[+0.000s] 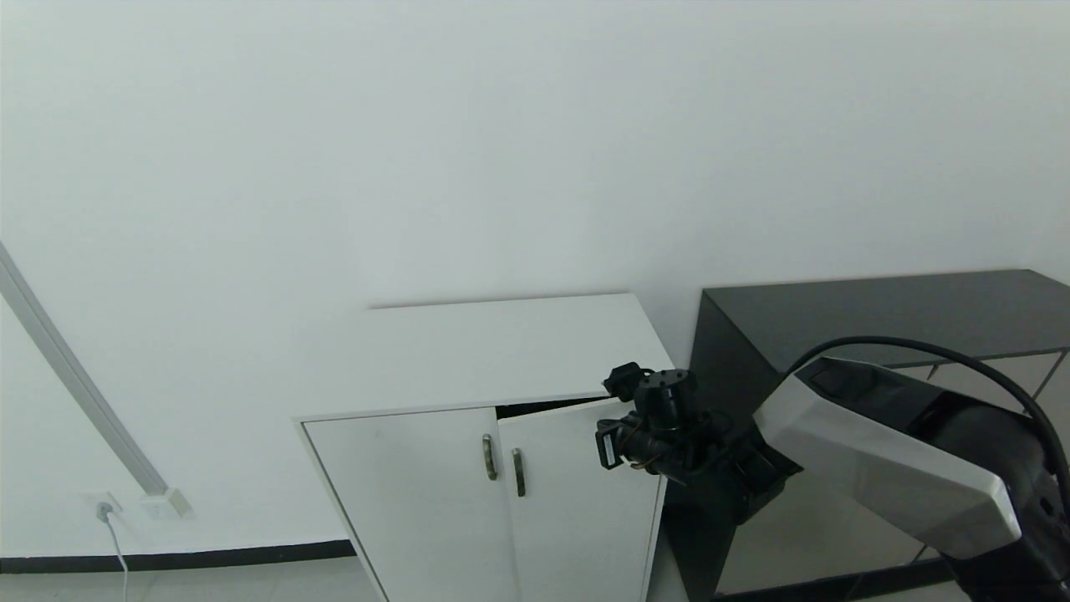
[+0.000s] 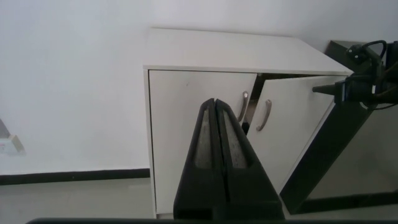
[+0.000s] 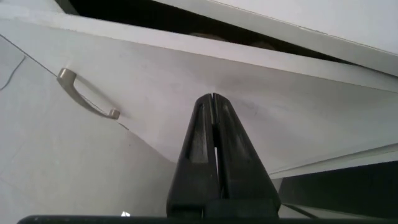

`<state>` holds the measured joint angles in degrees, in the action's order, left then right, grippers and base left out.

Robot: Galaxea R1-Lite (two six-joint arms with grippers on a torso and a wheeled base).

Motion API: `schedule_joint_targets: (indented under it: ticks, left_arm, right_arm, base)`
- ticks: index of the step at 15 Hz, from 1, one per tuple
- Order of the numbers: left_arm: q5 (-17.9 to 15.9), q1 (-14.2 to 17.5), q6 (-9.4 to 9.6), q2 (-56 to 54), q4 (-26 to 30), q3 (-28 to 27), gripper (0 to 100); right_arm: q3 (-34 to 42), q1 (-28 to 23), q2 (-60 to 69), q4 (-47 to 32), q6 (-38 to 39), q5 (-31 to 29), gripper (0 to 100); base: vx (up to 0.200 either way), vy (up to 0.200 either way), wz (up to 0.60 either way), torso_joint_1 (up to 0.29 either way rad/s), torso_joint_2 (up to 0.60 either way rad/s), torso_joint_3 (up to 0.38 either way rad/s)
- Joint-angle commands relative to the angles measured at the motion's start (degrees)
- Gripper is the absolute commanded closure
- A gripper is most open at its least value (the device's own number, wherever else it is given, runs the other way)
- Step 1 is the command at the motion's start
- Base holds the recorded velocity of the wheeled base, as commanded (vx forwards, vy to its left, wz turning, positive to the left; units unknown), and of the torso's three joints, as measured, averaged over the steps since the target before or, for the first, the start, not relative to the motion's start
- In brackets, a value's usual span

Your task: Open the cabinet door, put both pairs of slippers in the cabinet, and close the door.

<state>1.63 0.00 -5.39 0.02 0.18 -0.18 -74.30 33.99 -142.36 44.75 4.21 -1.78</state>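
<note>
right gripper [image 3: 213,102] closed, empty, at ajar cabinet door [image 3: 280,87]; left gripper [image 2: 214,109] likewise, farther back

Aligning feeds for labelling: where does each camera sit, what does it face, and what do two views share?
Head: atop the robot, facing down at the white cabinet; right end effector shows.
Left wrist: faces the cabinet front past the shut left end effector.
Right wrist: close on the ajar right door, behind the shut right end effector.
Shared: head and left wrist both show that door.
</note>
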Motion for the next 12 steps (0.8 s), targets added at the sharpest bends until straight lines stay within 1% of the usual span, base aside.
schedule_joint_targets:
  ticks: [1,4,12]
  left_arm:
    - [0.04,0.0,-0.06,0.06,-0.01,0.01,100]
    - [0.12,0.09,-0.06,0.06,-0.01,0.01,100]
    - [0.21,0.0,-0.06,-0.02,-0.01,0.01,100]
  right_arm:
    - [-1.64,-0.15,-0.72,-0.63,0.01,0.02,100]
    - [-3.57,-0.5,-0.99,-2.48,0.01,0.02,100]
    - [-6.65,-0.94,-2.04,-4.06,-0.07,-0.07,100]
  base:
    - [0.0,0.0,0.0,0.0,0.0,0.0]
    - [0.0,0.0,0.0,0.0,0.0,0.0]
    - [0.0,0.0,0.0,0.0,0.0,0.0]
